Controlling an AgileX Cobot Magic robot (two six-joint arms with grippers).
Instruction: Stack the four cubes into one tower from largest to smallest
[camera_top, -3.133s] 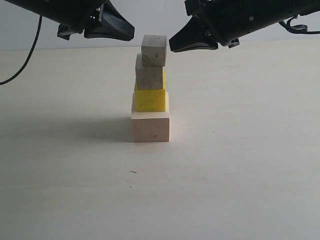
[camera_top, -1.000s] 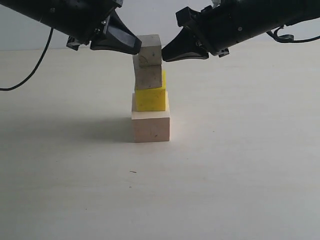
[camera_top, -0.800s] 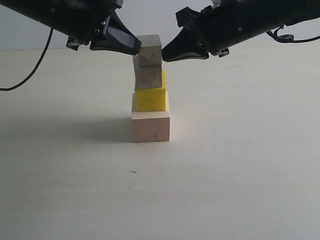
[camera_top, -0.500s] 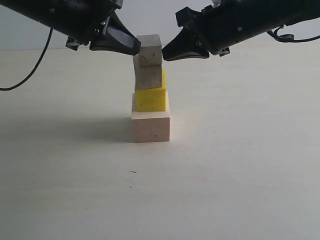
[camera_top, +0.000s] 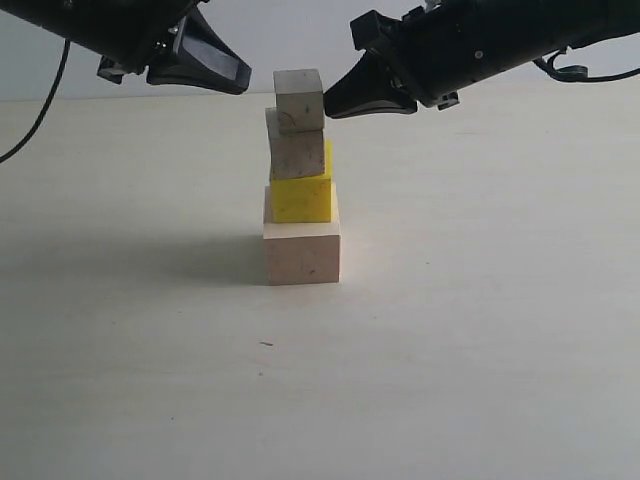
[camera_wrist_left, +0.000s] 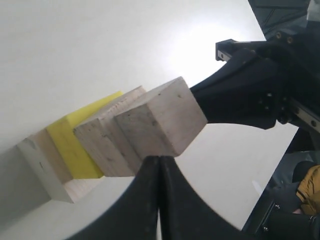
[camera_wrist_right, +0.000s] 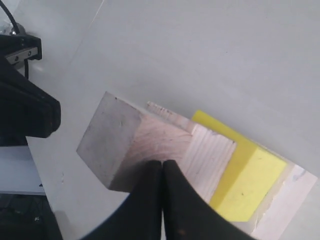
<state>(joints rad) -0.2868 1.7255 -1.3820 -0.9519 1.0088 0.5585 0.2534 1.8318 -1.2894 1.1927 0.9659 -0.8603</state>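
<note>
left pincer back off top small cube, right pincer against it, both pressed together

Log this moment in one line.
stacked bottom-up: large pale wood cube, bright yellow cube, small pale wood cube, top small pale wood cube | left gripper: shut, clear | right gripper: shut, by top cube

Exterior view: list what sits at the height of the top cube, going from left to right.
left arm's fingers → top cube → right arm's fingers
</note>
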